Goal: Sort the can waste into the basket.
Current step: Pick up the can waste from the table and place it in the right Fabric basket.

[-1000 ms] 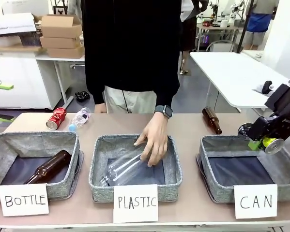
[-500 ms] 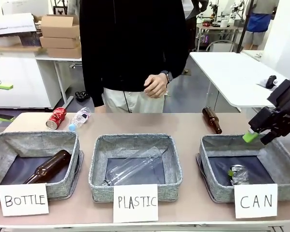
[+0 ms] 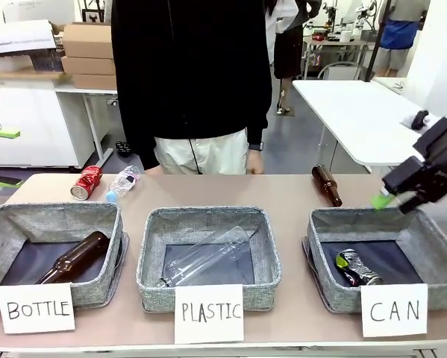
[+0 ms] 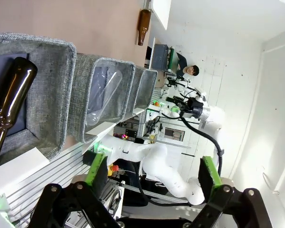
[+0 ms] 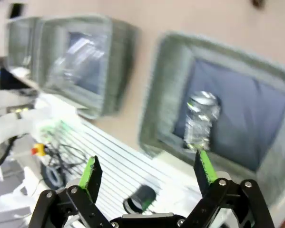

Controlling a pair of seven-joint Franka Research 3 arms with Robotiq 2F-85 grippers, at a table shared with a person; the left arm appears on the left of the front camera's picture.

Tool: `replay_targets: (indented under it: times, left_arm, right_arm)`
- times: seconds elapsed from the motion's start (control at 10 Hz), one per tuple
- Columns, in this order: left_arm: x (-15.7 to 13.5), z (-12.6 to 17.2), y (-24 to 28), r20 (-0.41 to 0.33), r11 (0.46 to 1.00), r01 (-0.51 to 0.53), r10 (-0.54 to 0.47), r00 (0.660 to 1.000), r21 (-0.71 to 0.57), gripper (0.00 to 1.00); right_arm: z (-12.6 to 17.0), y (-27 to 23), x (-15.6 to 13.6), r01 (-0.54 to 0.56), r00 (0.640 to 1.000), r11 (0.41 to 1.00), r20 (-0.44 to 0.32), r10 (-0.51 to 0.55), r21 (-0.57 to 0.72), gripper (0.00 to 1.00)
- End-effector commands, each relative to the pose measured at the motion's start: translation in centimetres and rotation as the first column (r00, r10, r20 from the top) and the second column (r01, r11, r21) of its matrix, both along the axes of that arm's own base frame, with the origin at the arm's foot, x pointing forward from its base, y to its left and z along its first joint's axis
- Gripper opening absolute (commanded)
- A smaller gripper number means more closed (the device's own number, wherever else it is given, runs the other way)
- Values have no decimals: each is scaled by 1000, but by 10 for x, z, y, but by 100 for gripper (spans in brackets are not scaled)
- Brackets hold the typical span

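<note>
Nearest me, the card lettered CAN point(image 3: 393, 310) fronts the grey fabric CAN basket point(image 3: 326, 282), and one drink can point(image 3: 357, 267) lies on its side on the dark bottom there, toward the left wall. My right gripper point(image 3: 393, 198) hangs above the basket's far rim, fingers spread wide and empty; my wrist view is blurred but shows the same can point(image 5: 201, 120) below. My left gripper point(image 4: 152, 178) is off to the side, also wide and holding nothing.

Farther across the table, the red can point(image 3: 86, 182) lies at the far left, just beside a crushed clear plastic bottle point(image 3: 123, 183) and behind the BOTTLE basket point(image 3: 55, 224). That one is not yet sorted.

My worry is the reach: closing on the red can could catch or nudge the plastic bottle against it, and a round can on its side may roll away. The person point(image 3: 193, 82) stands close behind the table, so a crossing arm could meet a hand.
</note>
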State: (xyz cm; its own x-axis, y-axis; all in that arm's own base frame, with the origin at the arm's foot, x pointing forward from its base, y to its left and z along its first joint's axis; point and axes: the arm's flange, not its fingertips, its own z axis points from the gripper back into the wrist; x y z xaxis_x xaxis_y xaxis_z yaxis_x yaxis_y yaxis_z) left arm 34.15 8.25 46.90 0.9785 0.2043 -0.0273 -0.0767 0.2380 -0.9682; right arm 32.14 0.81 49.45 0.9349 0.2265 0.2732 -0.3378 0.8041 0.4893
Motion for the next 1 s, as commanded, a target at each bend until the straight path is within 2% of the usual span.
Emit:
replay_targets:
  times: [0.0, 0.1, 0.2, 0.3, 0.4, 0.5, 0.9]
  left_arm:
    - [-1, 0, 0, 16, 1000, 10, -10, 1000, -6, 100]
    - [-1, 0, 0, 16, 1000, 10, -10, 1000, -6, 100]
    - [-1, 0, 0, 16, 1000, 10, -10, 1000, -6, 100]
    - [-1, 0, 0, 16, 1000, 10, -10, 1000, -6, 100]
    - [-1, 0, 0, 16, 1000, 10, -10, 1000, -6, 100]
    - [-1, 0, 0, 16, 1000, 10, -10, 1000, -6, 100]
    - [-1, 0, 0, 16, 1000, 10, -10, 1000, -6, 100]
  right_arm:
    - [16, -23, -15, -309, 929, 725, 358, 92, 616, 100]
    - [29, -34, -9, -165, 971, 397, 221, -97, 903, 100]
    - [27, -42, -2, -191, 970, 283, 224, -90, 940, 100]
    - [23, -48, 7, -208, 971, 201, 226, -72, 957, 100]
    - [19, -47, 22, -136, 977, 225, 168, -133, 965, 100]
    - [41, -50, -10, -4, 984, 802, 146, -103, 597, 100]
    - [41, -50, -10, -4, 984, 802, 146, -103, 597, 100]
